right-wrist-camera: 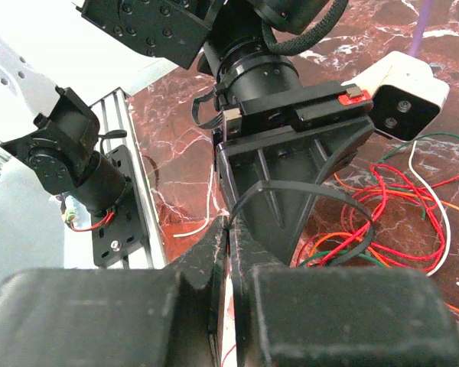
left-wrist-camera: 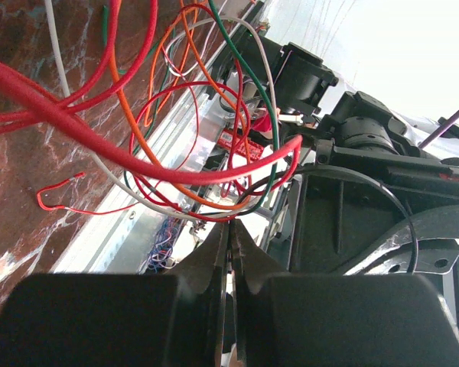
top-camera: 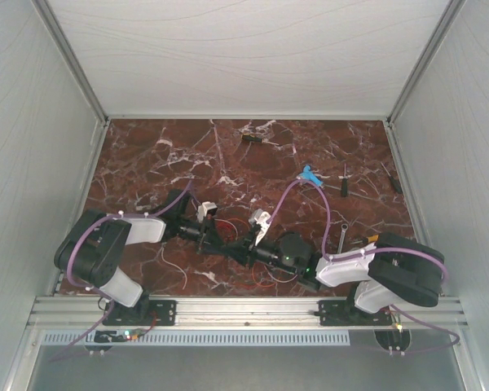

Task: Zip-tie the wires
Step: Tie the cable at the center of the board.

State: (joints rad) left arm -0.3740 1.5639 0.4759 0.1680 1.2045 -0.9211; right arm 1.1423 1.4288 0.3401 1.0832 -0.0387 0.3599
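The wires point(left-wrist-camera: 138, 158) are a loose tangle of red, white, orange and green strands on the marble. They cross right at the tips of my left gripper point(left-wrist-camera: 233, 228), which is shut on them. In the right wrist view the black zip tie point(right-wrist-camera: 306, 189) bends into a wide loop, and some of the wires point(right-wrist-camera: 382, 191) pass through it. My right gripper point(right-wrist-camera: 228, 228) is shut on one end of the strip; the other end is hidden behind its finger. Seen from above, the left gripper point(top-camera: 222, 236) and right gripper point(top-camera: 243, 243) meet tip to tip near the table's front middle.
Black-handled screwdrivers lie at the back point(top-camera: 253, 138) and at the right point(top-camera: 345, 183). A blue piece point(top-camera: 310, 173) and a small wrench point(top-camera: 342, 235) lie right of centre. An aluminium rail point(top-camera: 244, 309) runs along the near edge. White walls close in both sides.
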